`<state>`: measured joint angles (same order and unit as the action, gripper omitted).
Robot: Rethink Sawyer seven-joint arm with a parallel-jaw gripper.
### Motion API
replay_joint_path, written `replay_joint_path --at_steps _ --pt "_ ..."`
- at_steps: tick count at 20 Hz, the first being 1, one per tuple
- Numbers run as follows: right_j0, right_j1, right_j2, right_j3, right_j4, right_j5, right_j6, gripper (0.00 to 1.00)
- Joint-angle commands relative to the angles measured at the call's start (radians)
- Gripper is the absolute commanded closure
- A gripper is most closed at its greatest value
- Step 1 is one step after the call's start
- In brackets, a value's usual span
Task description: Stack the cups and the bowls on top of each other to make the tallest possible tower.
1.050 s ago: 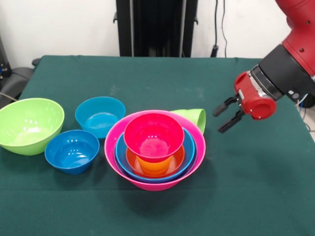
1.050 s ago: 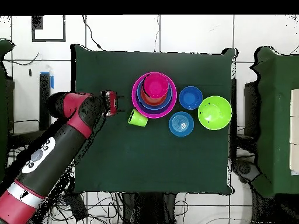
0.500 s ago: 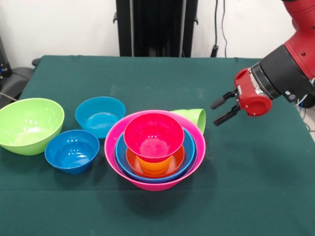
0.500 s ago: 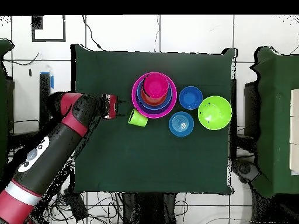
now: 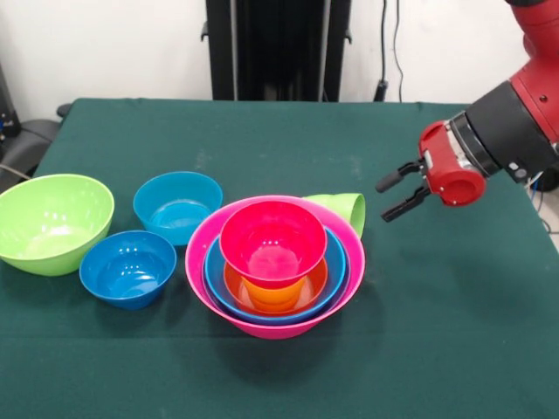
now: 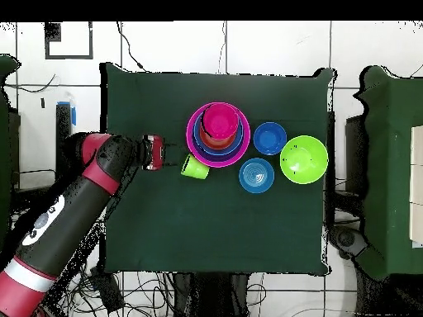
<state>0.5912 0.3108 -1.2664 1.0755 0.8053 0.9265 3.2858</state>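
I see my red arm's pincer (image 5: 393, 195) held above the green desk (image 5: 454, 332), its two black fingers spread apart and holding nothing. It points sideways at the green cup (image 5: 342, 209), with a clear gap between them. The green cup lies on its side, touching the outer wall of the pink bowl (image 5: 203, 262). That big pink bowl is the base of the tower (image 5: 274, 266): nested inside it are a blue bowl (image 5: 335, 278), then an orange bowl (image 5: 316, 288), then the orange cup (image 5: 272, 292), with a red-pink bowl (image 5: 272, 240) sitting on top. Apart from the tower stand three loose bowls: a sky blue bowl (image 5: 177, 206), a dark blue bowl (image 5: 127, 268), and a large lime bowl (image 5: 52, 222) at the desk's edge.
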Motion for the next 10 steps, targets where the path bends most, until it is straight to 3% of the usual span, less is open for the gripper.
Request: replay_joint_path --at_steps 1,10 --pt "0.035 0.036 0.113 0.027 -0.016 0.014 0.238 0.0" --pt "0.062 0.079 0.121 0.035 -0.006 -0.001 0.262 0.0"
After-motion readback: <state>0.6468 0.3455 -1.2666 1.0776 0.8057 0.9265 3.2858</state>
